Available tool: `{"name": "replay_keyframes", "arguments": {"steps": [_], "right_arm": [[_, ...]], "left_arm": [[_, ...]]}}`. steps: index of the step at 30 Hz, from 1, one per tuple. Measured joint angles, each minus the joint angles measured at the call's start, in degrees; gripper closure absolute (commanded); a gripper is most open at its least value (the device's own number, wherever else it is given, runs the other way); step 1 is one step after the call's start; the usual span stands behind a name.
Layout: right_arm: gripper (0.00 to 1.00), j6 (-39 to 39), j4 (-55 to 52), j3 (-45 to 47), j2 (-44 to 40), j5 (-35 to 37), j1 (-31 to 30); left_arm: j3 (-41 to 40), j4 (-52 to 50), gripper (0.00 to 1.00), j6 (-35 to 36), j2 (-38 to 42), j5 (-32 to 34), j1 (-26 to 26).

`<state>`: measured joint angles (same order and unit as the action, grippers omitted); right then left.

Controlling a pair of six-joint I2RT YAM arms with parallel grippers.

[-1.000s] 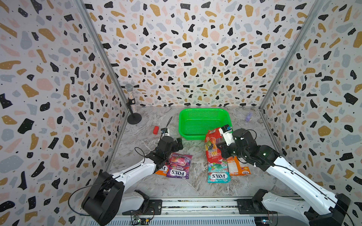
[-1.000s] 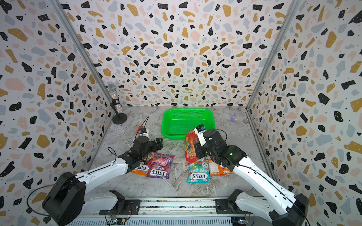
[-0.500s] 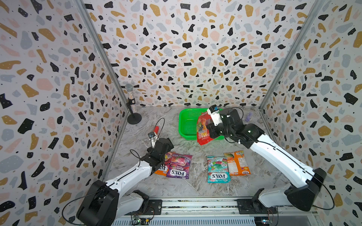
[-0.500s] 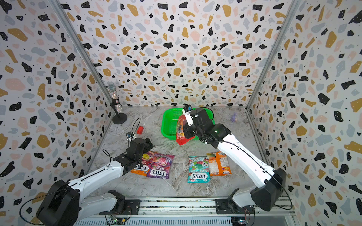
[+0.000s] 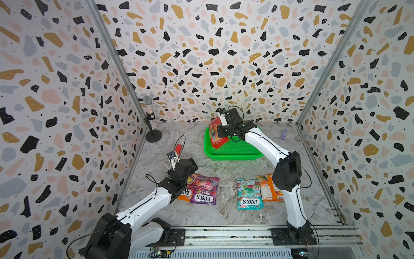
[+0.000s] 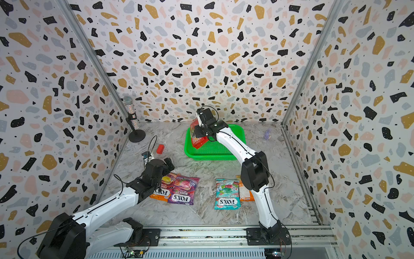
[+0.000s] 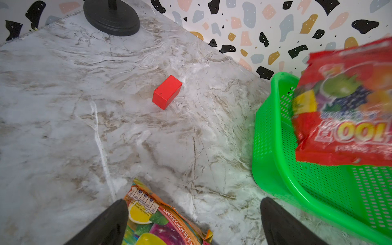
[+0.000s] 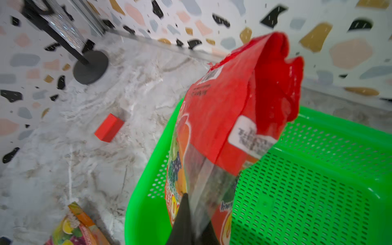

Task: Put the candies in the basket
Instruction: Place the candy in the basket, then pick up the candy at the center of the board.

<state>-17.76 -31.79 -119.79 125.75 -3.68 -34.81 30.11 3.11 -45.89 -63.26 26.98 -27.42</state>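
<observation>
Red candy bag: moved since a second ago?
Yes. The red candy bag, in the right end effector, went from beside the teal bag back to over the basket.

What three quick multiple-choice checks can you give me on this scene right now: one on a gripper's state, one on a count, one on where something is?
1. The left gripper is:
A. shut on a bag
B. open, holding nothing
C. out of sight

2. Candy bags lying on the table:
A. two
B. five
C. four

3. The red candy bag is:
A. hanging from the right gripper over the basket
B. flat on the table
C. under the left gripper

Answers:
1 B: in the left wrist view its fingers stand wide apart above the orange bag, gripping nothing.
2 C: that orange bag, the purple bag, the teal bag and the second orange bag lie there.
3 A: the right gripper is shut on the bag's edge, and the bag dangles over the green mesh.
</observation>
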Motion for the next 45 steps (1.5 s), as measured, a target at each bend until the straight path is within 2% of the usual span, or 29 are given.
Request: {"name": "replay_keyframes", "arguments": {"steps": [5, 16, 18, 20, 22, 24, 28, 30, 33, 38, 41, 45], "right_arm": [[1.0, -1.11, -0.85, 6.6, 2.45, -3.74, 2.89], [0.97, -1.07, -0.92, 2.36, 7.08, -12.63, 3.45], [0.87, -1.01, -1.18, 1.18, 8.15, -13.33, 3.41], [0.59, -1.05, -1.95, 0.48, 8.63, -13.53, 3.39], [0.41, -0.63, -3.28, 0.35, 8.68, -13.29, 3.32], [0.35, -0.04, -4.79, 0.22, 8.48, -12.48, 3.26], [0.32, 1.01, -8.55, 2.25, 4.66, -9.86, 3.19], [0.31, 1.36, -9.07, 7.78, -1.84, -8.07, 3.17], [0.29, 1.18, -7.93, 22.05, -17.55, -5.01, 3.13], [0.28, -1.38, -1.73, 51.08, -46.21, -2.38, 3.06], [0.28, -3.41, -0.39, 64.41, -53.66, -2.49, 2.8], [0.28, -5.7, -0.9, 76.48, -54.93, -2.75, 2.27]], "left_arm": [[0.0, 0.42, 0.0, 0.0, -0.96, -1.29, 0.0], [-0.02, 2.19, 0.0, 0.24, -1.64, -4.37, 0.02], [-0.09, 4.15, 0.0, 0.96, -2.36, -6.8, 0.02], [-0.02, 7.04, 0.0, 2.73, -4.33, -11.08, 0.11], [0.63, 8.9, 0.0, 4.7, -7.13, -16.28, -0.07], [1.64, 10.32, 0.0, 6.56, -9.73, -20.44, -0.85], [2.19, 12.81, 0.0, 9.79, -10.93, -24.39, -4.94], [2.19, 13.6, 0.0, 10.84, -10.64, -24.48, -7.1], [2.21, 14.43, 0.0, 12.0, -10.43, -23.21, -10.45], [2.6, 15.23, 0.0, 11.91, -12.02, -20.0, -13.46], [2.6, 14.67, 0.0, 10.71, -12.7, -18.18, -13.49], [2.62, 13.81, 0.0, 9.22, -11.96, -15.04, -13.49]]}}
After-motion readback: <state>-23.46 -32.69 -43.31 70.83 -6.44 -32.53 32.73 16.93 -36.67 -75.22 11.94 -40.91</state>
